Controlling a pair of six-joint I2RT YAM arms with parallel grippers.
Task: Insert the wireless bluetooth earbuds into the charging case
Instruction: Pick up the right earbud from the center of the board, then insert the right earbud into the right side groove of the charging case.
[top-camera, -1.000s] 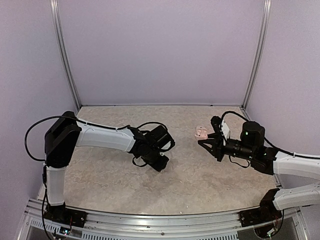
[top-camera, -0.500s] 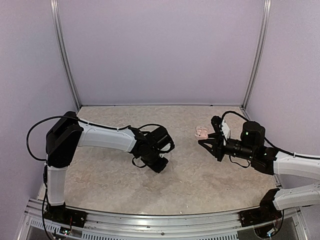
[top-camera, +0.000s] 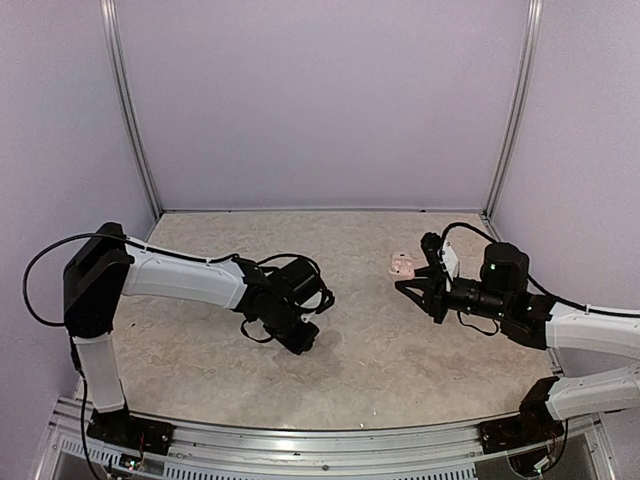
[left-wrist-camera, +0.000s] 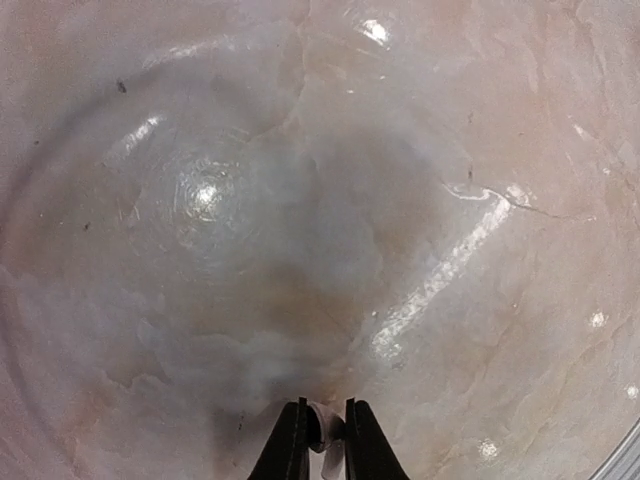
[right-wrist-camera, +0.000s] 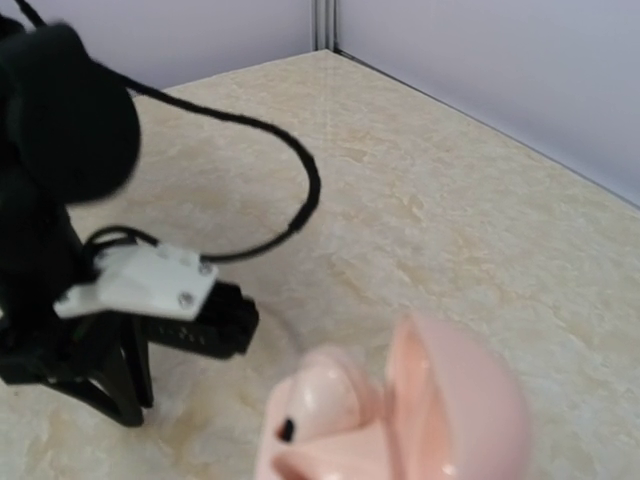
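Toward 2 o'clock from the middle of the desk (top-camera: 380, 370) in the overhead view, we find the pink charging case (top-camera: 402, 265) held above the surface by our right hand. It is well apart from our left hand (top-camera: 297, 338), which sits around 7 o'clock of the middle. From the left wrist we see that hand drawn narrow, its two black fingers (left-wrist-camera: 290, 450) pinching a tiny white earbud (left-wrist-camera: 327, 435) between the tips at 6 o'clock, with marbled desk beyond. Our right hand (top-camera: 412, 274) has its fingers nearly closed, and the case is held between their tips at 10 o'clock. From the right wrist the case fills the 6 o'clock edge, its lid (right-wrist-camera: 460, 400) raised on the right and a rounded pink shape with a small dark spot sitting in the base on the left; we cannot tell whether that shape is a second earbud
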